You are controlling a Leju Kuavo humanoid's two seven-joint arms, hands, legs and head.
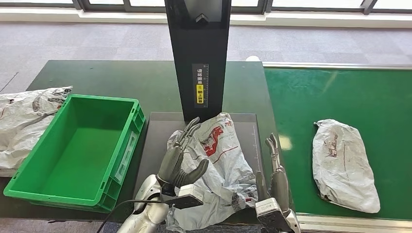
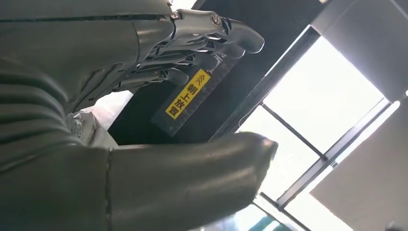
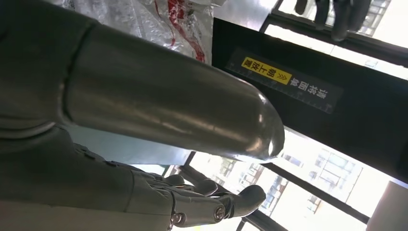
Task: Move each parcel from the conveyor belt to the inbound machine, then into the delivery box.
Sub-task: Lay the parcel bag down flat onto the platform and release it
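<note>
A crumpled white parcel with red print lies on the dark platform of the inbound machine, in front of its black post. My left hand moves above the parcel's left side with fingers stretched up and thumb spread over the wrapping. The left wrist view shows that hand with fingers and thumb apart and a bit of the parcel near the palm. My right hand stands flat and straight just right of the parcel, with a small gap. A second parcel lies on the green conveyor belt.
An empty green crate stands left of the platform. More white parcels lie on the table at the far left. The post's yellow label and the first parcel appear beyond my right hand in the right wrist view.
</note>
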